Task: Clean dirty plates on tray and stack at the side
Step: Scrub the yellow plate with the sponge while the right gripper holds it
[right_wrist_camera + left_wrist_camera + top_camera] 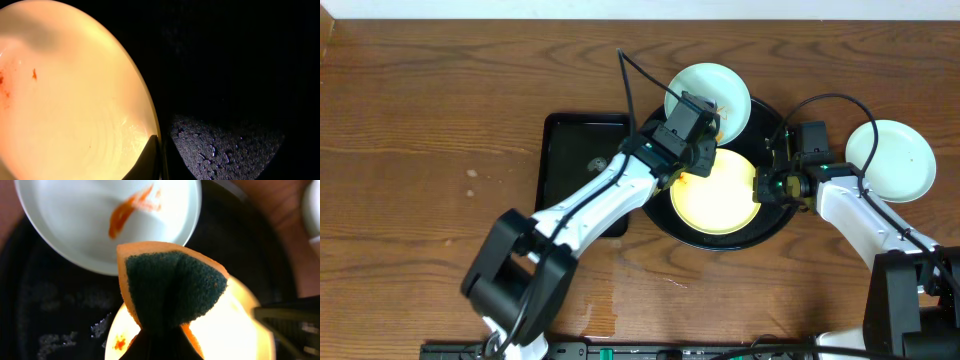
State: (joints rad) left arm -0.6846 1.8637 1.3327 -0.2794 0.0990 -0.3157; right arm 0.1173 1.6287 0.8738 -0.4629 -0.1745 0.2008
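left gripper [162, 346] pinches a sponge [172, 287] — right gripper [159, 159] pinches the yellow plate [75, 100] rim.

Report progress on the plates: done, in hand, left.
Done: one mint plate sits off the tray on the table, looking clean. In hand: right gripper pinches the yellow plate rim while left gripper holds the sponge over its orange specks. Left: the smeared mint plate, then stacking.
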